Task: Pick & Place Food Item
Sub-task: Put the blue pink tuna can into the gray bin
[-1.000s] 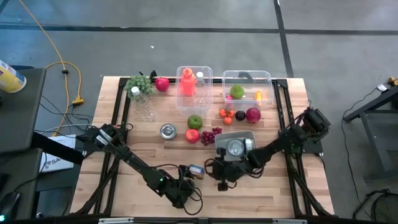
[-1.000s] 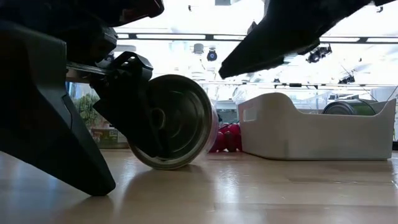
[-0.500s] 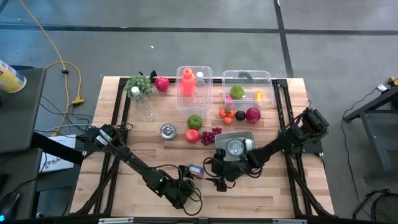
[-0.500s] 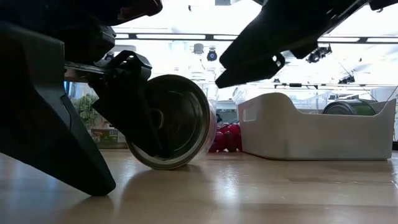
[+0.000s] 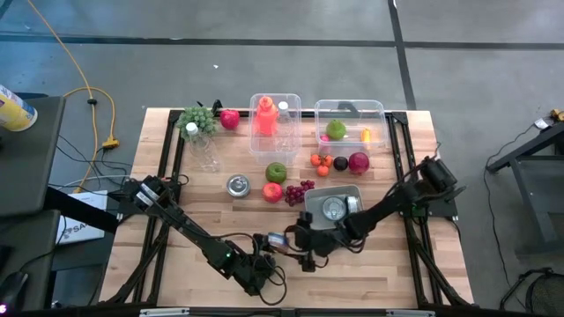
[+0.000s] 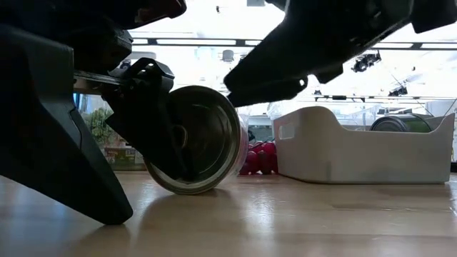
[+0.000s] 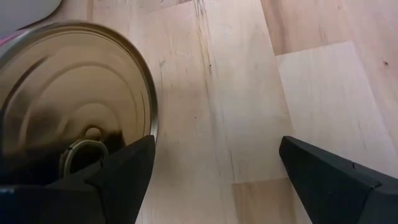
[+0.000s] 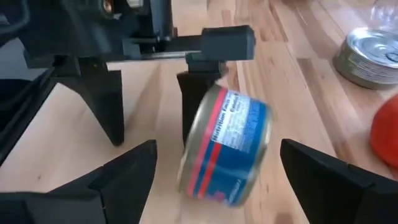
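Note:
A food can (image 5: 278,239) with a blue and red label (image 8: 231,140) lies on its side on the wooden table, near the front edge. My left gripper (image 5: 263,246) stands open beside it. One of its fingers (image 7: 121,177) is right in front of the can's metal end (image 7: 68,106), and the gap between its fingers holds only bare table. My right gripper (image 5: 304,250) is open and hangs a little above the table on the can's other side. Its fingers point at the can, which lies just ahead of the gap. My left gripper has one finger (image 6: 146,118) close against the can's metal end (image 6: 203,139), on that finger's outer side. Whether the finger touches the can, I cannot tell. The can rests on the table by its side.
A white tray (image 5: 353,190) holding another can (image 5: 333,210) stands just behind my right gripper. Farther back lie a red apple (image 5: 272,191), grapes (image 5: 301,187), a green apple (image 5: 276,172), a flat tin (image 5: 237,185) and two clear boxes (image 5: 350,113). Bare wood lies along the front edge.
My right gripper has come down and toward the table's left, closer to the can. The can and my left gripper have kept still.

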Controlling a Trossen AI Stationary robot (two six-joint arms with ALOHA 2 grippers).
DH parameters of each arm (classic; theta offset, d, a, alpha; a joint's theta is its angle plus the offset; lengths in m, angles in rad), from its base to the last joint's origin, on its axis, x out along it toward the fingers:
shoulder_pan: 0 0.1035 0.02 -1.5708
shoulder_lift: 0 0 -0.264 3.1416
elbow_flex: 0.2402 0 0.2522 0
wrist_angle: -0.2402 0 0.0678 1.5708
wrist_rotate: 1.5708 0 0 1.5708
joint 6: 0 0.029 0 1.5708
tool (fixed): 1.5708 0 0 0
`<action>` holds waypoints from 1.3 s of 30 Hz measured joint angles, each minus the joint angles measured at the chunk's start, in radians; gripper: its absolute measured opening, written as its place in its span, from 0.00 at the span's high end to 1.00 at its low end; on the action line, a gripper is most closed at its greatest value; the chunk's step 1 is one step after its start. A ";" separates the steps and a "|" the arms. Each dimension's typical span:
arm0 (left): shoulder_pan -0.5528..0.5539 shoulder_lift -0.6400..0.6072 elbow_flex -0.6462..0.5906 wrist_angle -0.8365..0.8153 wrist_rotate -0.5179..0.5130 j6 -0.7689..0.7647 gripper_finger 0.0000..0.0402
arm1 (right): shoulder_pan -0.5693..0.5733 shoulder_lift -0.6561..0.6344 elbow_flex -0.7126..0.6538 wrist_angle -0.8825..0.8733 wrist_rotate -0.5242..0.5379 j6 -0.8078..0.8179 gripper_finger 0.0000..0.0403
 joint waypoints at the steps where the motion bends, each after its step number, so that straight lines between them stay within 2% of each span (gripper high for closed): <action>1: 0.000 0.000 0.000 0.000 0.000 0.000 0.15 | 0.000 0.004 0.000 0.001 0.006 -0.012 0.18; 7: 0.000 0.000 0.000 0.001 -0.002 0.000 0.15 | -0.003 0.021 0.000 0.011 0.078 -0.021 0.21; 19: -0.003 0.000 0.000 0.003 -0.002 0.000 0.15 | -0.025 0.057 -0.001 0.038 0.020 0.008 0.22; 25: -0.003 0.000 0.000 0.003 -0.003 -0.003 0.15 | -0.053 0.077 0.001 0.054 -0.061 0.016 0.22; 28: -0.003 0.000 0.000 0.003 -0.003 -0.003 0.15 | -0.059 0.084 0.000 0.047 -0.065 0.016 0.24; 32: -0.003 0.000 0.000 0.003 -0.004 -0.004 0.15 | -0.058 0.084 0.000 0.049 -0.080 0.015 0.33; 37: -0.004 0.000 0.000 0.003 -0.007 -0.006 0.15 | -0.058 0.084 0.000 0.053 -0.123 0.015 0.53; 39: -0.005 0.000 0.000 0.004 -0.013 -0.007 0.15 | -0.060 0.084 0.000 0.053 -0.138 0.012 0.56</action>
